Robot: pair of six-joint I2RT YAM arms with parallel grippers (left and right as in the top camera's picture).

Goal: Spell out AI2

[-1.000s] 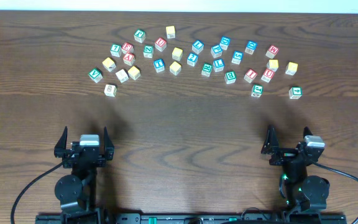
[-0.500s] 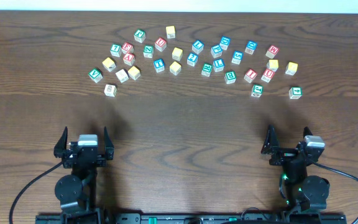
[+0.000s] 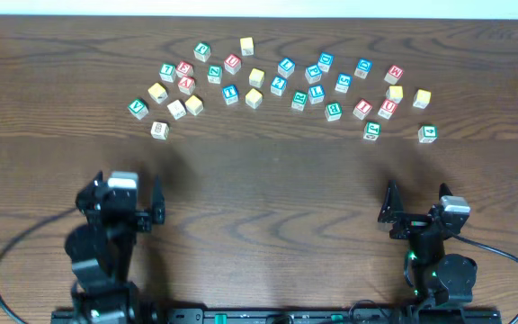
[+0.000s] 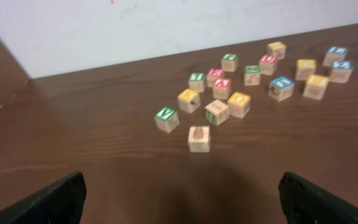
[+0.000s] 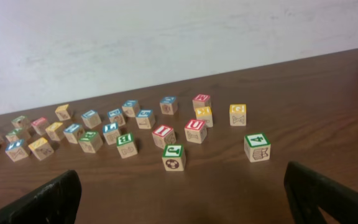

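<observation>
**AI2 spelling: nothing placed yet, but the left arm just woke up**

The letter blocks (image 3: 256,77) are all sitting in a loose scatter across the far part of the table (image 3: 259,180); none is pulled out into a row, so I'd call the spelling at zero. Letters are tiny from overhead. In the right wrist view a red block (image 5: 164,133) looks like an I, over in the right part of the scatter; a red one toward the left (image 3: 185,85) might be the A and a blue one near the middle (image 3: 278,85) might be the 2, but I can't swear to either.

What changed: the left gripper (image 3: 122,196) has left the parked pose it had half a second ago; from overhead the arm is lifted and swung a bit left, and its camera now looks over the left end of the scatter. The right gripper (image 3: 417,202) hasn't budged. Both claws are spread wide apart with nothing between the fingers.

Closest to the left arm are a plain wooden block (image 4: 199,138) and a green block (image 4: 166,118) just left of and beyond it. My guess is the left arm is starting the first reach, probably for the A on its side; it'll have to thread past those two without knocking them.
</observation>
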